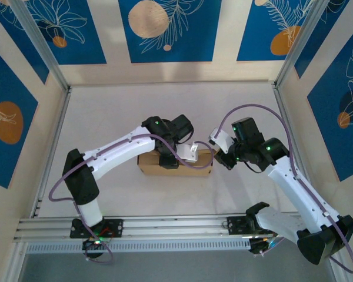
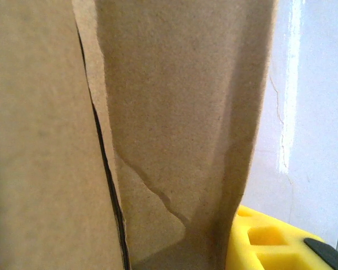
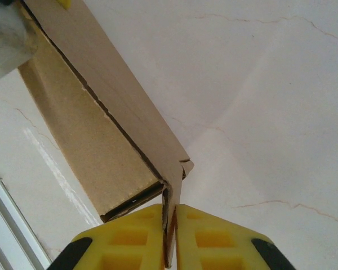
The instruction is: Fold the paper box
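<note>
Overhead view: one paper box (image 1: 175,163) is held up above the middle of the white tabletop (image 1: 165,106), between the two arms. It is reading as a low, partly closed brown block. The left end effector (image 1: 167,157) is hanging over the box's left half, apparently touching its top. The right end effector (image 1: 222,157) is meeting the box's right end.

The right wrist view is supplying detail the overhead is not. The two yellow pads (image 3: 141,230) are clamping a thin cardboard panel edge-on at the box's corner, with no gap left beside it. A dark seam is running along the box where two panels are meeting, and a raw, fibrous cut edge is showing.

The left wrist view is sitting very close to matte, grainy cardboard. It is showing one curved crease and a dark slit between two overlapping panels. One yellow finger (image 2: 265,242) is showing at lower right. Whether the left end effector is gripping or standing apart cannot be told.
</note>
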Controlling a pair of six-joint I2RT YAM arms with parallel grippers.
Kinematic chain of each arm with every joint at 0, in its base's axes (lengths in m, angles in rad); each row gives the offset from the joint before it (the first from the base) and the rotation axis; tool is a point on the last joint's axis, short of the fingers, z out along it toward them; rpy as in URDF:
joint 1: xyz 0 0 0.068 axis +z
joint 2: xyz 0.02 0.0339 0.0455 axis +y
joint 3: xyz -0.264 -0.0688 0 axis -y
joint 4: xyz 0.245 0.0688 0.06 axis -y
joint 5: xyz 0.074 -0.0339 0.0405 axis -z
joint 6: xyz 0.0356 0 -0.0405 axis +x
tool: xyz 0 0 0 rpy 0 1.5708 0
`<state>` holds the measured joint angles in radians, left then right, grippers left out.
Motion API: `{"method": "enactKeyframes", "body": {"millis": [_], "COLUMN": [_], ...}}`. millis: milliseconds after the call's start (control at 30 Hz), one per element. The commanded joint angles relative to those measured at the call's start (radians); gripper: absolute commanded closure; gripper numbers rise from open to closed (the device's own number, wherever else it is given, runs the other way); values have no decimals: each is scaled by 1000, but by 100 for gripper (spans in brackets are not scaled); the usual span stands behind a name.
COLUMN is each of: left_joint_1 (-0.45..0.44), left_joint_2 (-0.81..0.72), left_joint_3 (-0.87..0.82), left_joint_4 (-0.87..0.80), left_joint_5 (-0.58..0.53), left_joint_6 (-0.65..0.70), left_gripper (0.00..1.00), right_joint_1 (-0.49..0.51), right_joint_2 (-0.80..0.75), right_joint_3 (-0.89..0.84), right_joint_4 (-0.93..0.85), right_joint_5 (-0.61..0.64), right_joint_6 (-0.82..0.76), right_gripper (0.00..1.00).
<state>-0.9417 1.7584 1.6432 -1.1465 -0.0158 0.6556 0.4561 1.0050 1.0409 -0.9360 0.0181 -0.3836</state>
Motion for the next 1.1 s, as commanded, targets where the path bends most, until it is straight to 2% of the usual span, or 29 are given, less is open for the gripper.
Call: {"method": "enactKeyframes", "body": {"millis": [0, 100, 267, 433, 567, 733, 867, 933, 1067], "left_joint_1": [4, 4, 4, 4, 4, 4, 4, 3, 3], "left_joint_2": [9, 7, 4, 3, 3, -3, -3, -4, -12], "left_joint_3": [16, 17, 12, 11, 12, 9, 6, 3, -7], "left_joint_4": [-5, -7, -4, -2, -4, -2, 1, 5, 23], "left_joint_5": [10, 11, 5, 7, 5, 0, -7, -7, -11], "left_joint_6": [9, 9, 10, 9, 9, 10, 12, 13, 10], "left_gripper": [71, 71, 72, 72, 72, 72, 72, 69, 58], "right_joint_1": [2, 1, 1, 0, 2, 2, 2, 1, 1], "right_joint_2": [-8, -8, -3, 8, 18, 19, 26, 30, 39], "right_joint_3": [31, 30, 34, 51, 63, 71, 77, 84, 102], "right_joint_4": [16, 17, 21, 13, 9, 3, -8, -10, -19], "right_joint_5": [-46, -44, -47, -66, -67, -49, -57, -53, -44], "right_joint_6": [17, 18, 23, 42, 63, 60, 56, 58, 67], "right_gripper": [84, 81, 91, 94, 86, 83, 98, 100, 100]}}
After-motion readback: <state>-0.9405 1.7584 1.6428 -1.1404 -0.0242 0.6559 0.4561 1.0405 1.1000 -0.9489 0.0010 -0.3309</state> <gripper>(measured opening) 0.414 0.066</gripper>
